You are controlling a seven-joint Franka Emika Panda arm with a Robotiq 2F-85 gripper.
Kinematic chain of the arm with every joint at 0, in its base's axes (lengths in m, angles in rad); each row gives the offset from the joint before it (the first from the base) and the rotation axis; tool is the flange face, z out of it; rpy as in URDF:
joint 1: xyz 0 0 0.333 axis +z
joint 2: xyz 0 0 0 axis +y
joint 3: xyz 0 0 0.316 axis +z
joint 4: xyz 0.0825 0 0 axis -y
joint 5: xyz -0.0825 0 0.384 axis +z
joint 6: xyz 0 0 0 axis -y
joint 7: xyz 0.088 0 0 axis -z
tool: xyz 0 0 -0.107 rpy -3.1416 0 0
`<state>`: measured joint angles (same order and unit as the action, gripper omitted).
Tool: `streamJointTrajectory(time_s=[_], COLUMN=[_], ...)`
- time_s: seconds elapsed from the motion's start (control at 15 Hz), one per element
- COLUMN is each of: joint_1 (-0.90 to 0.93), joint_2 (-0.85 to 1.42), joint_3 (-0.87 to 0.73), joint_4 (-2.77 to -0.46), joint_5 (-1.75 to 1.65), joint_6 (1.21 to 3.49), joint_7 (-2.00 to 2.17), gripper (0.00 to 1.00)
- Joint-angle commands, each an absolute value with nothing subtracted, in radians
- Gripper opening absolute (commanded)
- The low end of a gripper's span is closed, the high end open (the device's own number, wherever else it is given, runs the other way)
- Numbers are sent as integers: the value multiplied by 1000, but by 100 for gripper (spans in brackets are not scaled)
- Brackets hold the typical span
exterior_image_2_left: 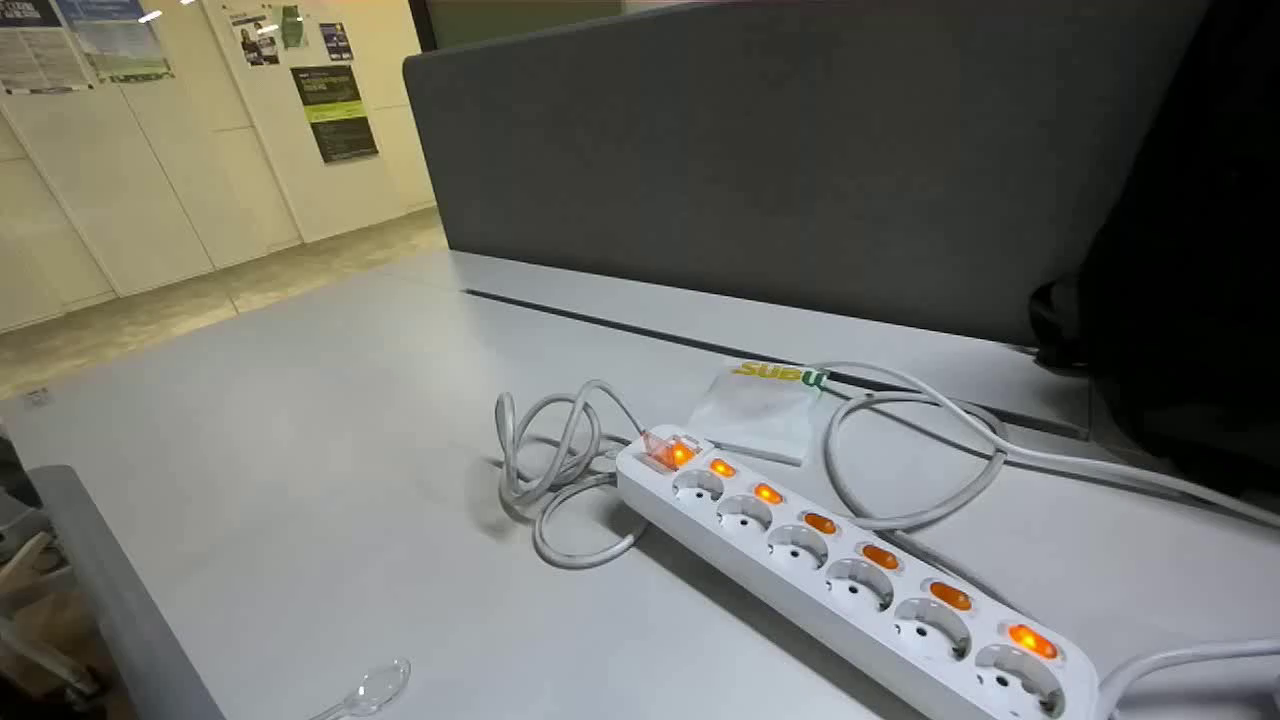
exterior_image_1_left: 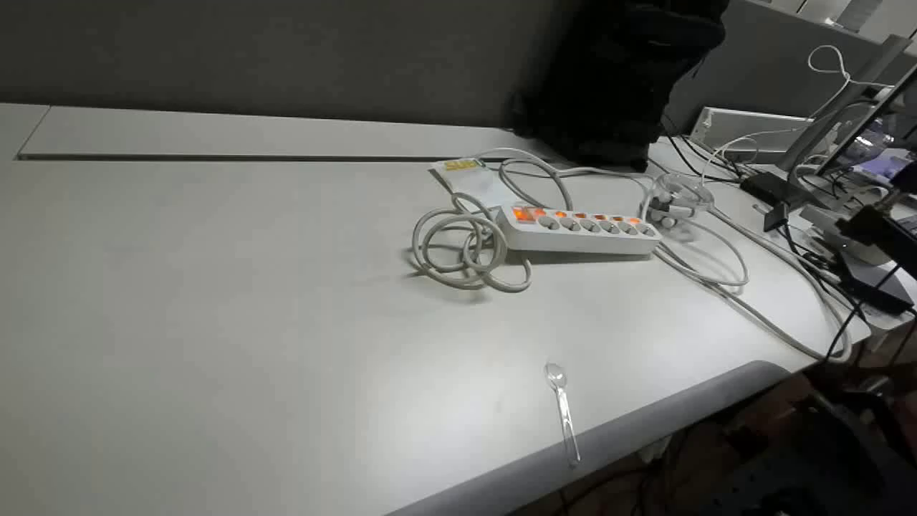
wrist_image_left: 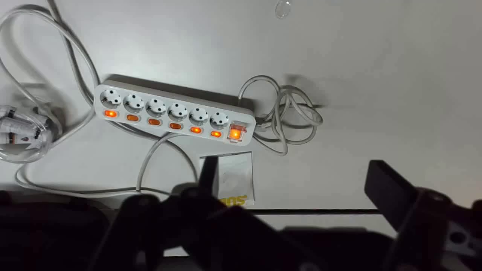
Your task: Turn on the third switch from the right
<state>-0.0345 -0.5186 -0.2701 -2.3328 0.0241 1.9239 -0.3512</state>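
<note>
Nearest lay the spoon [exterior_image_1_left: 564, 412]. Beyond it the strip [exterior_image_1_left: 582, 242] ran roughly left to right, its left end farther. The switch [exterior_image_2_left: 880, 557], third from the strip's right end, was unlit, so probably off. The wrist view, turned around against the scene, showed the gripper [wrist_image_left: 293, 165] spread wide and holding nothing. The switch was to the right of it, so the move probably had to go rightward, then down.
</note>
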Motion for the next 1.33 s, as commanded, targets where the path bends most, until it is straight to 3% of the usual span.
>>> streamJointTrajectory(time_s=[0.0, 0.87, 1.27], joint_1=[-54, -54, -100], joint_2=[-514, -515, -427], joint_3=[-254, -255, -246], joint_4=[-2330, -2329, -2387], joint_5=[34, 34, 32], joint_6=[1921, 1923, 2320], joint_7=[-359, -360, -268], gripper=[100, 100, 100])
